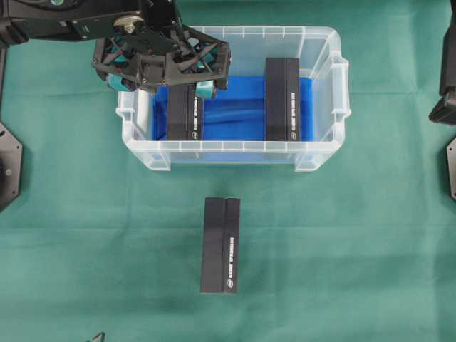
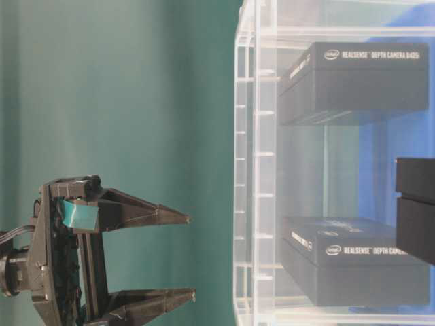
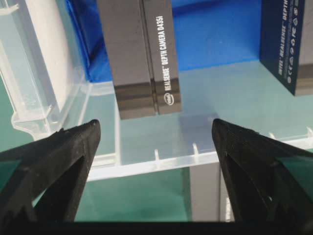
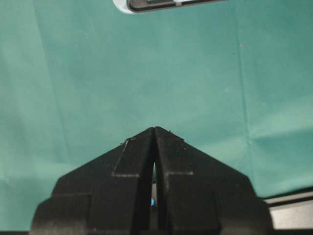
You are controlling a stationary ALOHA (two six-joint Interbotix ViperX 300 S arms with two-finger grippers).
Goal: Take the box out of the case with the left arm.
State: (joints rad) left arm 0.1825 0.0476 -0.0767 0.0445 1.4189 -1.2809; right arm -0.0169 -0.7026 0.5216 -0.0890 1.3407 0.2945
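The clear case (image 1: 322, 43) with a blue sheet on its bottom holds two black boxes lying side by side. My left gripper (image 1: 164, 85) hovers open above the far end of the left box (image 1: 185, 114), teal pads on either side, touching nothing. From the left wrist that box (image 3: 142, 58) lies ahead of the spread fingertips (image 3: 73, 147), between which runs the case rim (image 3: 146, 166). At table level the left gripper (image 2: 192, 256) hangs outside the case wall (image 2: 255, 170). My right gripper (image 4: 154, 128) is shut over bare green cloth.
The second box (image 1: 283, 100) lies in the right half of the case. A third black box (image 1: 219, 246) lies on the green cloth in front of the case. Part of the right arm (image 1: 445, 107) shows at the right edge.
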